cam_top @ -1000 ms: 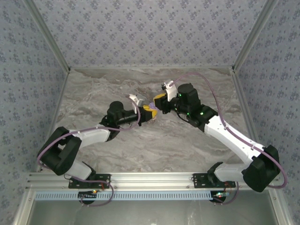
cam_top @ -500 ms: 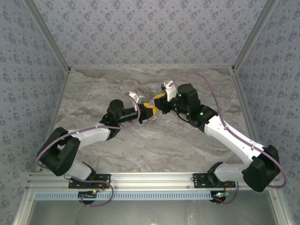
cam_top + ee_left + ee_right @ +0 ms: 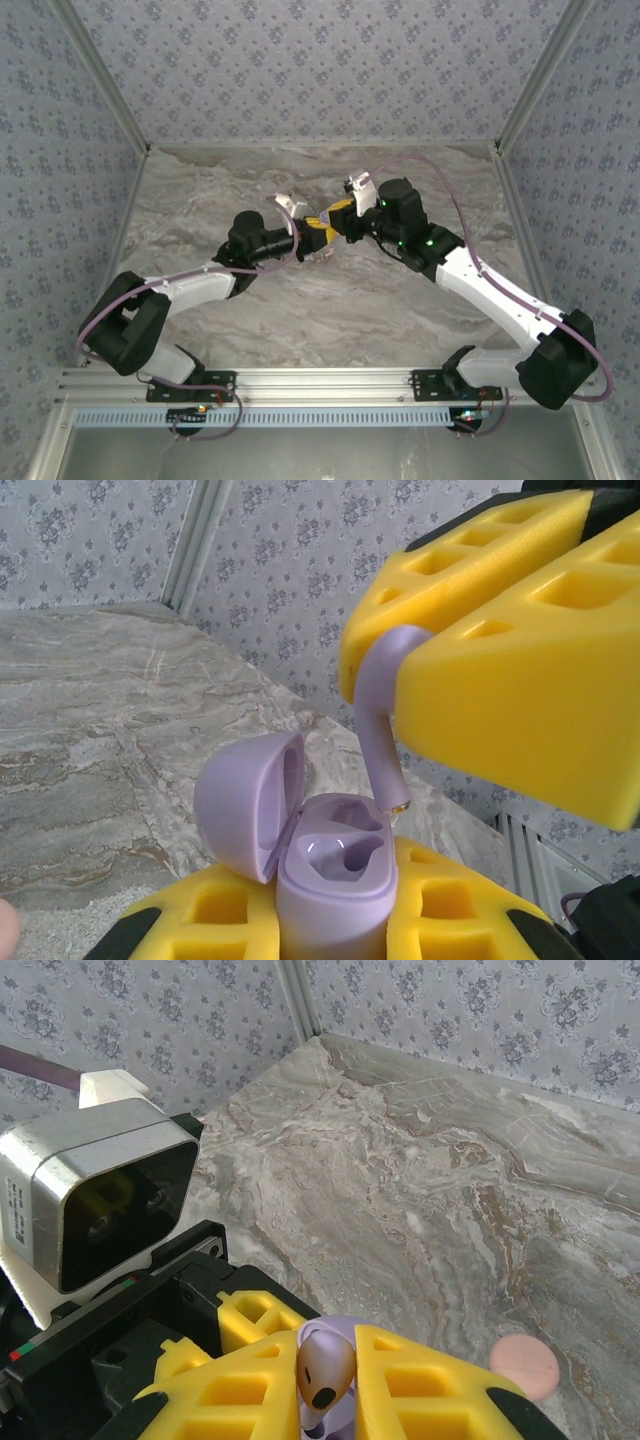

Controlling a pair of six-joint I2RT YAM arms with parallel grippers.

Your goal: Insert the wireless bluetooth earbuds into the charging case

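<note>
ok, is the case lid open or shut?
Open: the lid is tipped back on its hinge beside the case, both wells look empty, and an earbud hangs right over them.

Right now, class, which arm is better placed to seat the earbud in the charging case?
Right. The right gripper pinches the earbud stem-down over the open charging case, which the left gripper holds.

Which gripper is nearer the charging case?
Left. The left gripper has its fingers shut on the open charging case, one each side. The right gripper is above it, shut on an earbud whose stem points down toward the case.
</note>
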